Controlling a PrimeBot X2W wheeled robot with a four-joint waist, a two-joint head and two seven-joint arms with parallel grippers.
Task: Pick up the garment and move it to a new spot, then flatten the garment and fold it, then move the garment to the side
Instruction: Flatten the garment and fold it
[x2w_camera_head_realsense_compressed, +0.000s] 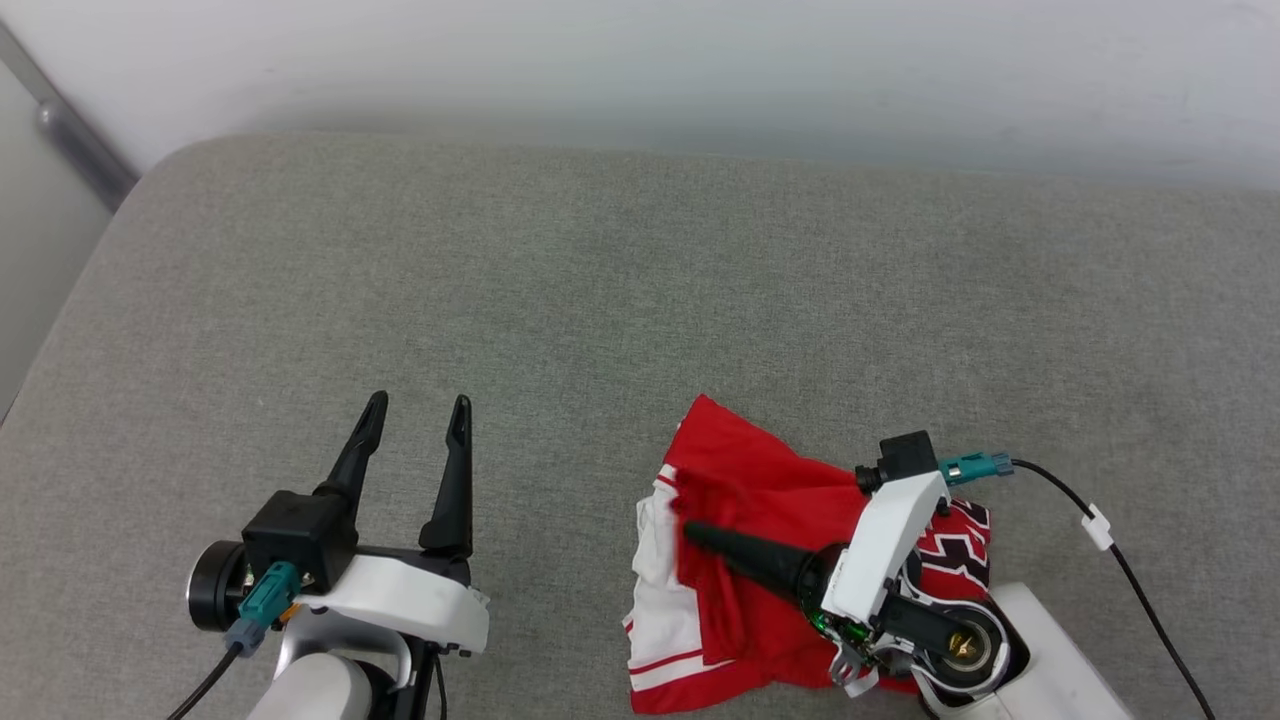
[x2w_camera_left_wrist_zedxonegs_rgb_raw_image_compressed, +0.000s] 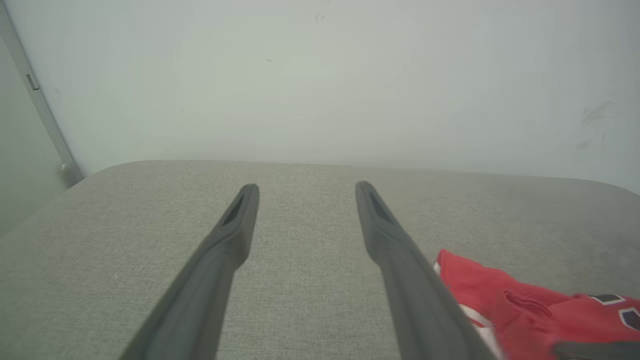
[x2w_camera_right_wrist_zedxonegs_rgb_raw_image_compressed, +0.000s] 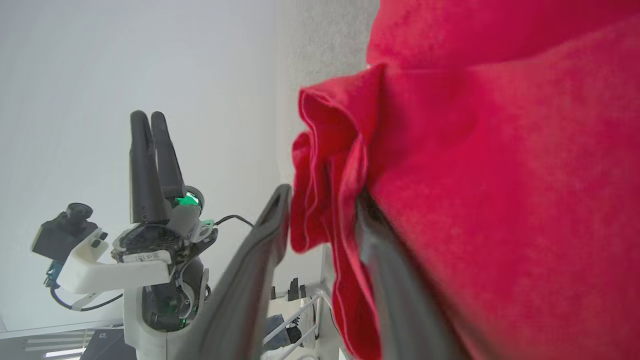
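Shirt (x2w_camera_head_realsense_compressed: 740, 480) lay crumpled in a heap on the grey cushion (x2w_camera_head_realsense_compressed: 600, 280), at the near edge, right of centre in the head view. Red cloth on top, white sleeve (x2w_camera_head_realsense_compressed: 665, 610) along its left side, a bit of black-and-white print (x2w_camera_head_realsense_compressed: 965, 545) at the right, beside my wrist. My right pincer (x2w_camera_right_wrist_zedxonegs_rgb_raw_image_compressed: 324, 200) lay low across the heap, pointing toward my left. Its fingers were apart, with a loose ruffled fold of red cloth in the gap. One finger was half buried under cloth, the other bare just beside the fold. Cloth didn't look squeezed, so I'd call it released, nothing lifted. My left pincer (x2w_camera_head_realsense_compressed: 419, 400) was well apart from the shirt, off to its left over the cushion, fingers spread wide with nothing between them, pointing at the pale wall (x2w_camera_head_realsense_compressed: 700, 70). Left wrist view caught the shirt's red corner just past the right-hand finger. Black cable (x2w_camera_head_realsense_compressed: 1130, 570) with a white clip ran from my right wrist across the cushion.
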